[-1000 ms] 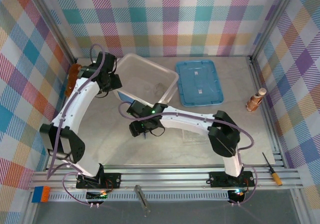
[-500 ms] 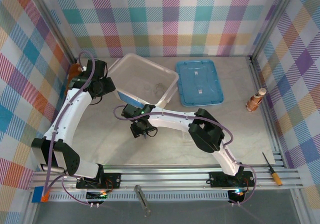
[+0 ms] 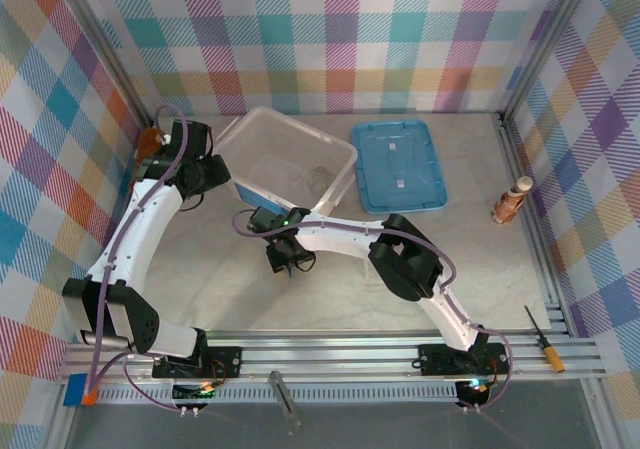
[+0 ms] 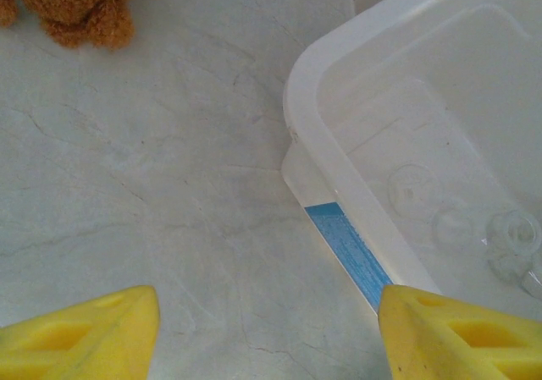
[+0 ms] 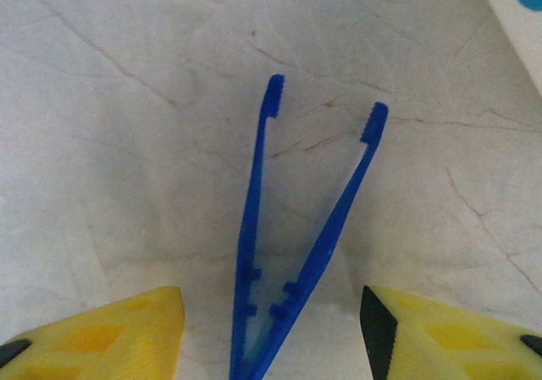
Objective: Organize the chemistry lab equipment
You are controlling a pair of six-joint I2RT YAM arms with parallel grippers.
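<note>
One pair of blue tweezers (image 5: 257,194) between the right tool's (image 5: 271,312) wide-spread fingers, clear of both.

Our left arm (image 3: 140,219) climbs from its base, bends at a dark elbow and arcs up to the left side of the tub (image 3: 300,126). Its wrist turns toward the tub's near-left corner. The left gripper (image 4: 267,329) points down just outside that corner, with its yellow fingers (image 4: 80,329) wide apart. Our right arm (image 3: 340,237) folds sharply at the elbow and stretches leftward, just in front of the tub's near edge. The right gripper (image 3: 285,259) hangs there pointing straight down, fingers (image 5: 93,329) parted and pressing on nothing.
</note>
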